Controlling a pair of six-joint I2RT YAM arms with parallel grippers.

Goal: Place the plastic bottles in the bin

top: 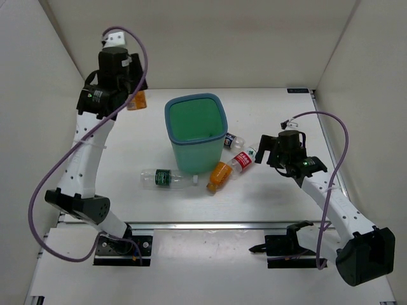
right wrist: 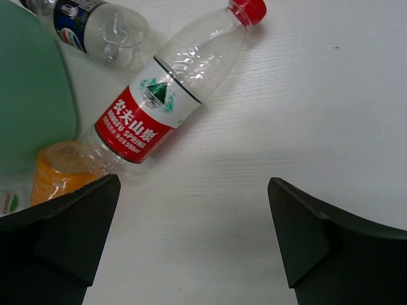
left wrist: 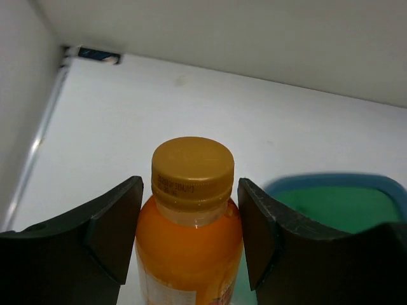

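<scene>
My left gripper point(top: 131, 95) is shut on an orange bottle point(top: 137, 100) and holds it upright in the air, left of the teal bin point(top: 197, 159). In the left wrist view the fingers point(left wrist: 121, 222) press both sides of this bottle point(left wrist: 191, 235), and the bin's bluish rim point(left wrist: 331, 181) shows at the right. My right gripper point(top: 264, 152) is open and empty, just right of the red-label bottle point(top: 243, 159). That bottle point(right wrist: 152, 111) lies on the table ahead of the open gripper point(right wrist: 194, 190). A second orange bottle point(top: 219, 176), a blue-label bottle point(top: 231, 140) and a green-label bottle point(top: 164, 178) lie around the bin's base.
White walls enclose the table on the left, back and right. The table's front edge with a metal rail point(top: 210, 223) runs near the arm bases. In the right wrist view the bin's wall point(right wrist: 25, 95) is at the left, by the lying orange bottle point(right wrist: 60, 171) and the blue-label bottle point(right wrist: 95, 28).
</scene>
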